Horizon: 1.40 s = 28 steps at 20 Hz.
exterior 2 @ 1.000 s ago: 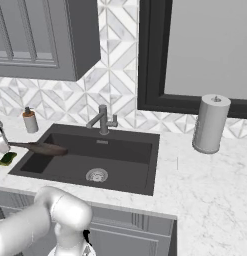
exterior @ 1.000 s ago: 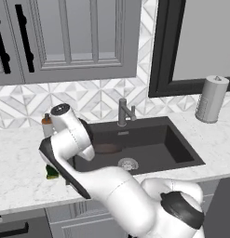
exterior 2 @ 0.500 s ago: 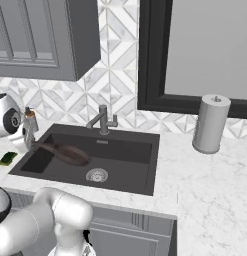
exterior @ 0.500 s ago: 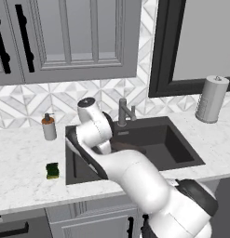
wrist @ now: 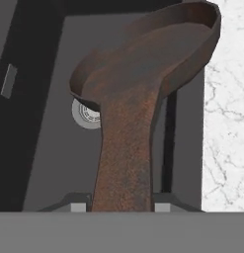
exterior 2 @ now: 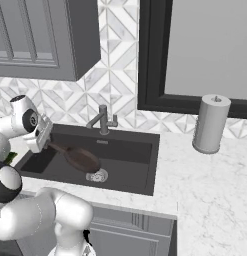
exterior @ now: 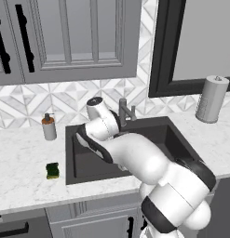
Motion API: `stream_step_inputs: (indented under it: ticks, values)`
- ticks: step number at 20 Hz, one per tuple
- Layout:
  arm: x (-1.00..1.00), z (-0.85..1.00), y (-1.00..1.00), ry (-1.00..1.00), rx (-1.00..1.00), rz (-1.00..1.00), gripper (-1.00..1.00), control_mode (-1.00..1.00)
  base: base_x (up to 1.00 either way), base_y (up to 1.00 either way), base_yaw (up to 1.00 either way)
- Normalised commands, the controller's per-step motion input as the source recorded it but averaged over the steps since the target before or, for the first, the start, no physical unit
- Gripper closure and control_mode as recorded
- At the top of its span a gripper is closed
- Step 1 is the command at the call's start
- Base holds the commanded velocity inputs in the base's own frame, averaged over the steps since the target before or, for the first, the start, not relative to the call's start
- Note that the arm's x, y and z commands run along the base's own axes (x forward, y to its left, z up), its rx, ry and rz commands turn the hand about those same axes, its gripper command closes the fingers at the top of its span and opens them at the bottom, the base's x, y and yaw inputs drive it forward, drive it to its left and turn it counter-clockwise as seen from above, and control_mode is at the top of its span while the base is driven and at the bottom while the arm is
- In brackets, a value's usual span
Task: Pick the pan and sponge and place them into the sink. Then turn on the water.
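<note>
The dark brown pan hangs tilted over the sink, its bowl above the round silver drain. My gripper is shut on the end of the pan's long handle at the sink's left side. In the hand view the handle runs up from between my fingertips to the bowl, with the drain partly hidden behind it. The yellow and green sponge lies on the counter left of the sink. No water runs from the grey faucet.
A soap dispenser stands on the counter behind the sponge. A paper towel roll stands at the right end of the marble counter. Grey wall cabinets hang above. My own arm covers much of the sink in the left base view.
The arm has swung right from the left counter, carrying the pan out over the sink. The sponge has stayed where it was.
</note>
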Motion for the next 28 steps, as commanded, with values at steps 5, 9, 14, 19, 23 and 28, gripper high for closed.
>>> stream_step_inputs:
  ticks: [5,9,14,19,23,28]
  values:
    - [0.21,-0.19,-0.31,0.0,0.04,-0.17,1.0,-1.0,0.0,0.0,0.0]
    - [0.48,-0.21,-0.28,0.0,0.01,-0.06,1.0,-1.0,0.0,0.0,0.0]
    - [0.48,-0.49,-0.03,0.0,0.0,-0.01,1.0,-1.0,0.0,0.0,0.0]
    - [0.38,-0.46,0.0,-0.01,0.0,-0.02,1.0,-1.0,0.0,0.0,0.0]
    - [0.29,-0.5,0.03,0.0,0.02,-0.04,1.0,-1.0,0.0,0.0,0.0]
    - [0.12,-0.56,0.32,0.0,0.02,-0.12,1.0,-1.0,0.0,0.0,0.0]
